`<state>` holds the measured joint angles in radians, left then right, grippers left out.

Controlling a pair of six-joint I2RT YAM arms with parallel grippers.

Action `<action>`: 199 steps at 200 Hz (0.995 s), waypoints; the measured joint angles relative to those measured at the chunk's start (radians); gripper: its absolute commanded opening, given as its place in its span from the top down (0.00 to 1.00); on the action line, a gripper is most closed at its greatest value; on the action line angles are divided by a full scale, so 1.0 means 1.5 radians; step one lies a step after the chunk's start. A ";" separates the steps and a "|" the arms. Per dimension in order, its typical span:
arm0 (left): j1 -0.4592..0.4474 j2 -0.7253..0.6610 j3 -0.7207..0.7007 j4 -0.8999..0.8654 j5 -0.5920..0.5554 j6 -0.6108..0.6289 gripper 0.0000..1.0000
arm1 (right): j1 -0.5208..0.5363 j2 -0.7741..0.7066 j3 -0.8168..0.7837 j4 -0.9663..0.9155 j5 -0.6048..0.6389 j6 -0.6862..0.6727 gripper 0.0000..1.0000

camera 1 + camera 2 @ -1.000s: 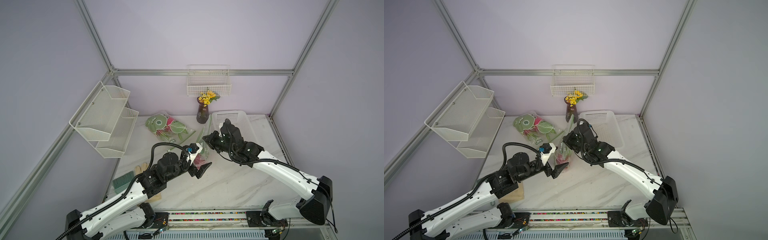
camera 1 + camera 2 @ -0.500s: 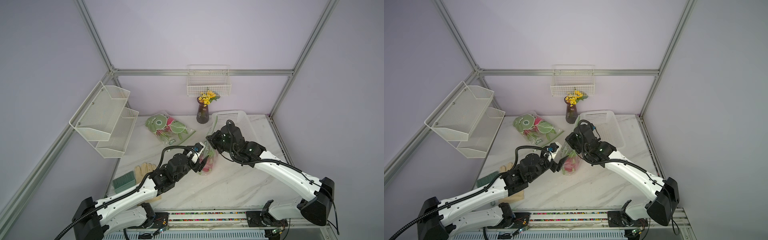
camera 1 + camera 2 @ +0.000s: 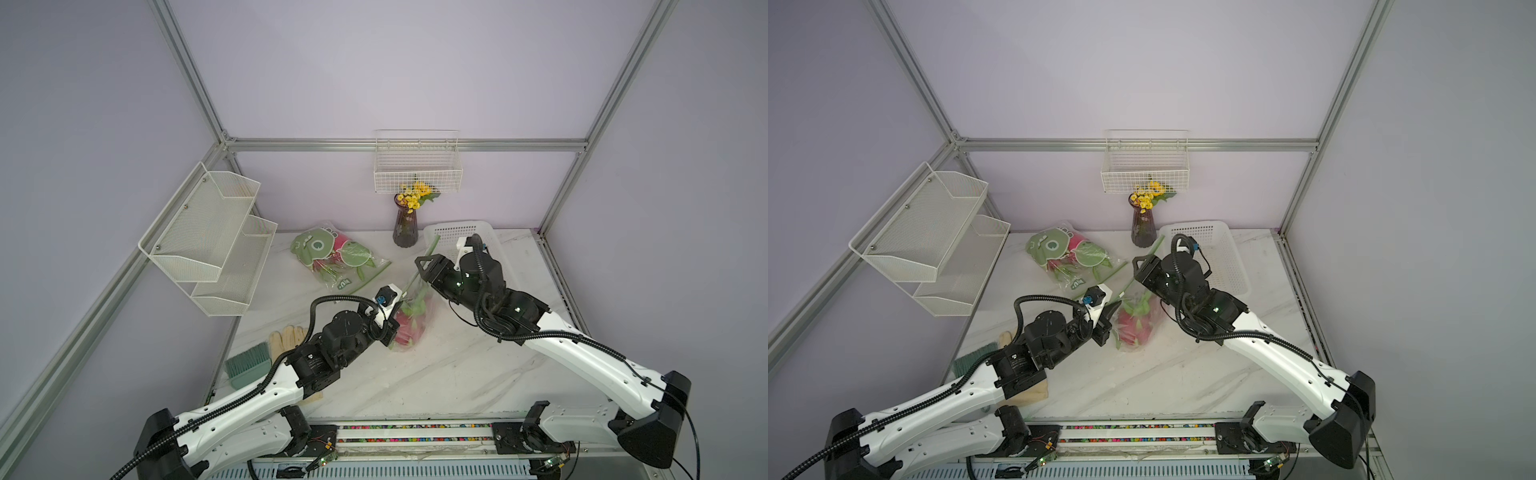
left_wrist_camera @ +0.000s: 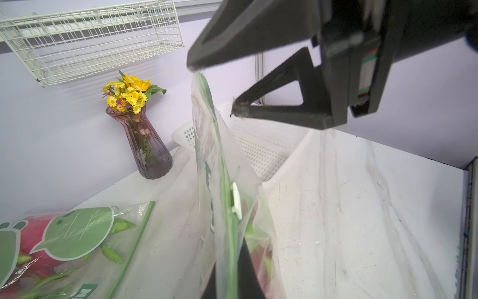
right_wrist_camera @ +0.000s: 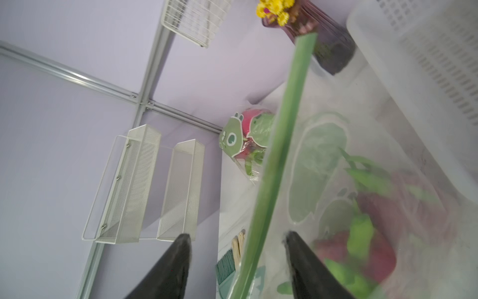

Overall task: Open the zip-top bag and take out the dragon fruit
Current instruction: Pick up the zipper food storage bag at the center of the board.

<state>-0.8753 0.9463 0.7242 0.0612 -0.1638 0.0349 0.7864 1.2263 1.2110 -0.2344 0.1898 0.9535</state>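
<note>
Two pincers attend one zip-top bag (image 3: 419,307), which stands upright on the marble table (image 3: 436,374).

Far left of the left pincer (image 4: 229,264), a two-tier mesh shelf (image 3: 212,237) hangs on the side wall. Behind that pincer and to its left, beside its arm, lie a green brush (image 3: 247,362) and a pale glove (image 3: 286,336). Beyond the left pincer, toward the back wall, a second bag (image 3: 332,262) lies flat. It is printed with green figures, shows pink fruit inside, and sits apart from both pincers.

Left pincer: clenched. In the left wrist view its dark fingers (image 4: 248,271) close on the zip-top bag's film, low on the side and below the white slider (image 4: 236,202).

The dragon fruit (image 3: 407,328), magenta with green scales, sits inside the zip-top bag at its bottom. It is just right of the left pincer's tips and below the right pincer (image 4: 210,89).

Beyond both pincers stands a purple vase (image 3: 405,230) of yellow flowers, with a wire basket (image 3: 417,174) on the wall above it.

Right pincer: released, jaws apart. In the right wrist view the green zip strip (image 5: 279,155) runs between the jaws. The bag's top corner reaches one finger's tip, but contact cannot be confirmed.

Right of the right pincer, a white perforated basket (image 3: 451,237) sits just beside its wrist.
</note>
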 measured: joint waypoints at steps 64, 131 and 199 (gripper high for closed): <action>0.113 0.005 0.140 -0.153 0.225 -0.041 1.00 | 0.000 -0.121 -0.086 0.128 -0.127 -0.577 0.27; 0.174 0.050 0.255 -0.275 0.430 -0.051 1.00 | 0.000 -0.124 -0.144 0.124 -0.226 -0.966 0.28; 0.191 0.092 0.290 -0.342 0.529 -0.043 1.00 | 0.000 -0.116 -0.140 0.104 -0.225 -1.118 0.45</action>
<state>-0.5888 1.0847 1.1599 -0.4522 0.6296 -0.0292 0.7868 1.0527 1.0012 -0.0788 -0.1471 -0.7235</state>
